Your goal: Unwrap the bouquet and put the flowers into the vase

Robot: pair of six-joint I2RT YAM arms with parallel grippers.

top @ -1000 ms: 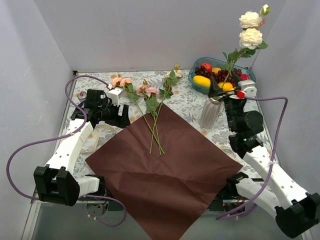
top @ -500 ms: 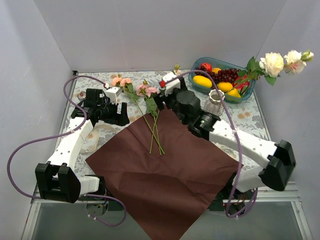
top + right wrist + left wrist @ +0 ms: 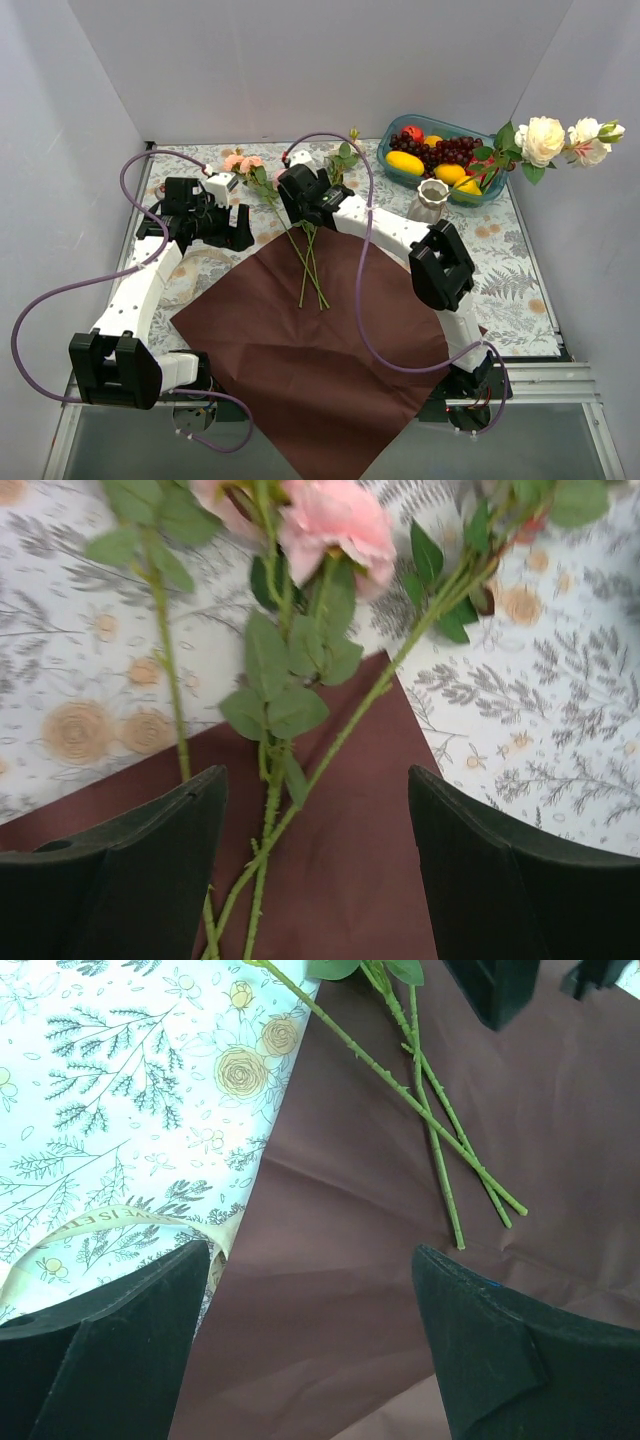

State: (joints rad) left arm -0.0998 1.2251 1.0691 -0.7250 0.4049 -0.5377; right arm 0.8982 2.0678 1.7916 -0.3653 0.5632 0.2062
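Note:
The bouquet lies unwrapped: its dark red paper [image 3: 320,340] is spread flat, and three flowers [image 3: 300,215] rest across the paper's far corner, pink heads [image 3: 240,162] on the tablecloth. One cream-rose stem [image 3: 545,135] stands in the white vase [image 3: 430,200] and leans far right. My right gripper [image 3: 303,212] hovers open over the lying stems [image 3: 340,735], a finger on each side and a pink rose [image 3: 335,520] just ahead. My left gripper [image 3: 238,232] is open over the paper's left edge [image 3: 330,1290], holding nothing.
A teal bowl [image 3: 392,140] of fruit stands behind the vase at the back right. A cream ribbon [image 3: 110,1225] lies loose on the floral cloth by the paper's left edge. The right arm's purple cable [image 3: 365,260] loops over the paper.
My right arm swung left from the vase to the flowers on the paper, leaving the cream-rose stem in the vase, tipped to the right. The left arm has barely moved.

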